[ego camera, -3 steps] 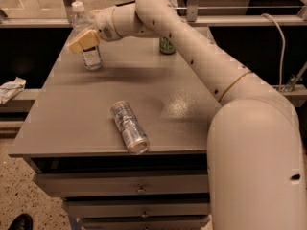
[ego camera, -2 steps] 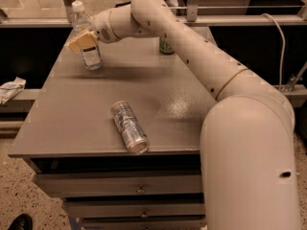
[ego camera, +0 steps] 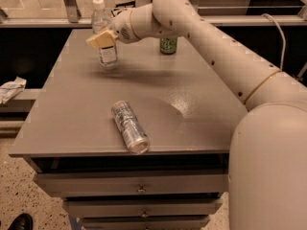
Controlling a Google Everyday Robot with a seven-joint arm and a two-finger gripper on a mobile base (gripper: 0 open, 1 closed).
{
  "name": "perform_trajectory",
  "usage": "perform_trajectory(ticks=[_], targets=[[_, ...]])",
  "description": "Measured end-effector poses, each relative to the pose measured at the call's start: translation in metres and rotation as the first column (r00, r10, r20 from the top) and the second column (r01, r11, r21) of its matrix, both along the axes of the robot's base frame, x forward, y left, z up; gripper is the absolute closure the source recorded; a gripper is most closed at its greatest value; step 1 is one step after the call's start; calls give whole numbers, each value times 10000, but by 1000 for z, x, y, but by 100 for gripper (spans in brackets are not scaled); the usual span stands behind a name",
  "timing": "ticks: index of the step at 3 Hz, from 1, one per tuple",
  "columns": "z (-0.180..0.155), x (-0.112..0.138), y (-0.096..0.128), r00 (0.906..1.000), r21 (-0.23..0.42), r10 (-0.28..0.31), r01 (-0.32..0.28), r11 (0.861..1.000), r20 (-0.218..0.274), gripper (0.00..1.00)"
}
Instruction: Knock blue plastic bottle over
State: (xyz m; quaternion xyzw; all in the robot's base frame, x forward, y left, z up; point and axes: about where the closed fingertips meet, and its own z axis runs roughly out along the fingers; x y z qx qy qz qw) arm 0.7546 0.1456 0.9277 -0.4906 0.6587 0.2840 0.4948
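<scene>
Grey tabletop (ego camera: 192, 95) on a drawer cabinet (ego camera: 139, 188), centre. Speckled floor (ego camera: 19, 190) at 8 o'clock, black shoe (ego camera: 19, 222) at 7. Crumpled white wrapper (ego camera: 10, 89) at 9. Metal-framed partition (ego camera: 69, 4) at 12. Claw (ego camera: 101, 39) at 11, over the tabletop's far-left part.

The plastic bottle (ego camera: 108, 56) stands upright at the far left of the tabletop (ego camera: 192, 95). The claw (ego camera: 101, 40) hangs in front of the bottle's middle, above the tabletop; whether they touch cannot be told. The arm (ego camera: 216, 47) reaches it from the near right, crossing over the far right part of the tabletop. An upright can (ego camera: 168, 45) stands at the far edge, to the right of the bottle and behind the arm. Another can (ego camera: 129, 127) lies on its side near the front edge, left of centre, well apart from both. Drawers (ego camera: 139, 186) sit under the tabletop.
</scene>
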Motion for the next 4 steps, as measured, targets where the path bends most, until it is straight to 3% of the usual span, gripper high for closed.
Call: perform_trajectory(ticks=[1, 2, 3, 4], targets=[[26, -8, -53, 9993, -519, -278, 291, 9982, 266, 99], [34, -12, -94, 9998, -1699, -54, 89, 9854, 213, 100], [11, -30, -115, 9952, -3701, 855, -973, 9239, -480, 100], [-22, -67, -127, 9678, -5400, 1713, -2453, 8051, -1843, 98]])
